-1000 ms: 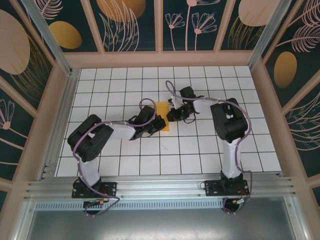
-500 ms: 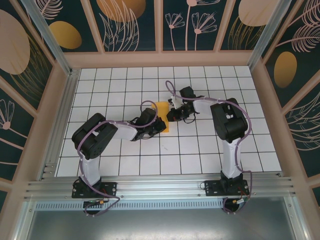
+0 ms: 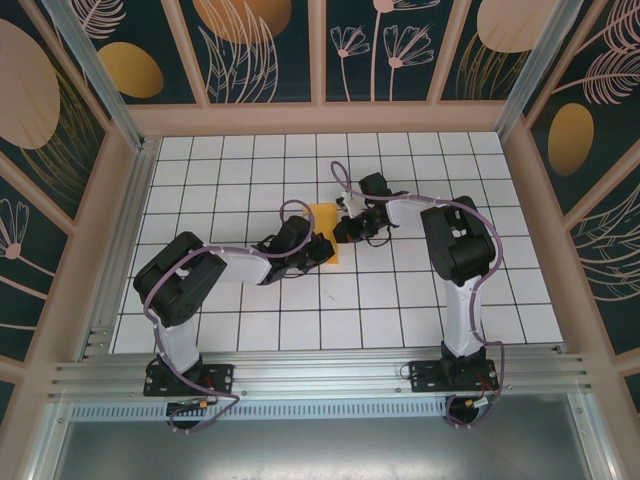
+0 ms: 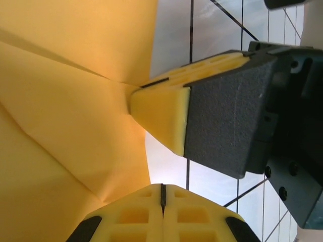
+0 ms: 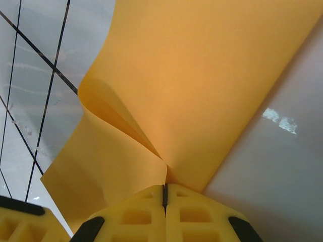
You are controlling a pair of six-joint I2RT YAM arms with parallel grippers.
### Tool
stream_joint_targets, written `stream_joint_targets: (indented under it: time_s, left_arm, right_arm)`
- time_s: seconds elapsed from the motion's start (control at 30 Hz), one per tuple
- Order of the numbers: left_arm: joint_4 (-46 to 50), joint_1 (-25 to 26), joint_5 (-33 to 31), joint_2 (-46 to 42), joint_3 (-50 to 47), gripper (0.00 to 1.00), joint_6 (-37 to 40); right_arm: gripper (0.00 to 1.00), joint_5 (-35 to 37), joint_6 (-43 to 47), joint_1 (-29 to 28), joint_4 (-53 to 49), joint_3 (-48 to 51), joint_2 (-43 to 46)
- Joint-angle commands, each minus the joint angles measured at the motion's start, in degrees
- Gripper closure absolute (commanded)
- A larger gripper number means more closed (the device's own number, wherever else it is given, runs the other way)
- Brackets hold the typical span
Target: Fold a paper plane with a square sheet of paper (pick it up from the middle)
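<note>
orange sheet of paper (image 3: pixel 323 214) lay near the middle of the white gridded worktop (image 3: pixel 400 300), with both tools at its sides. the right tool (image 5: pixel 164 187) was clenched on the sheet, and folds of paper ran straight into the seam between its yellow fingers. the left tool (image 4: pixel 162 194) was clenched too, its tips touching the sheet's edge; whether any paper sat inside that grip could not be told. the two tools stood just beside each other, fingertips near. counted: one sheet, two tools, two arms. the sheet was not flat but buckled up into creased flaps between the tools. bare tiles lay open on every side of it, and the wood-framed walls (image 3: pixel 320 118) stood well apart from the sheet and from both tools.
</note>
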State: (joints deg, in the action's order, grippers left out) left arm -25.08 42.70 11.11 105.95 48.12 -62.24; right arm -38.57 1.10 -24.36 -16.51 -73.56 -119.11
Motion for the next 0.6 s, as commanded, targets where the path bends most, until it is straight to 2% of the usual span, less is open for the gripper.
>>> stream_joint_targets:
  time_s: [0.0,0.57]
  left_arm:
    - [-2.0,1.0,0.3,0.8,-0.4,0.96,-1.3]
    - [-2.4,1.6,-0.6,6.5,-0.2,0.99,-2.6]
  right_arm:
    - [1.0,2.9,0.0,-0.7,-1.6,-0.4,0.5]
    - [1.0,2.9,0.0,-0.9,-1.5,0.2,0.3]
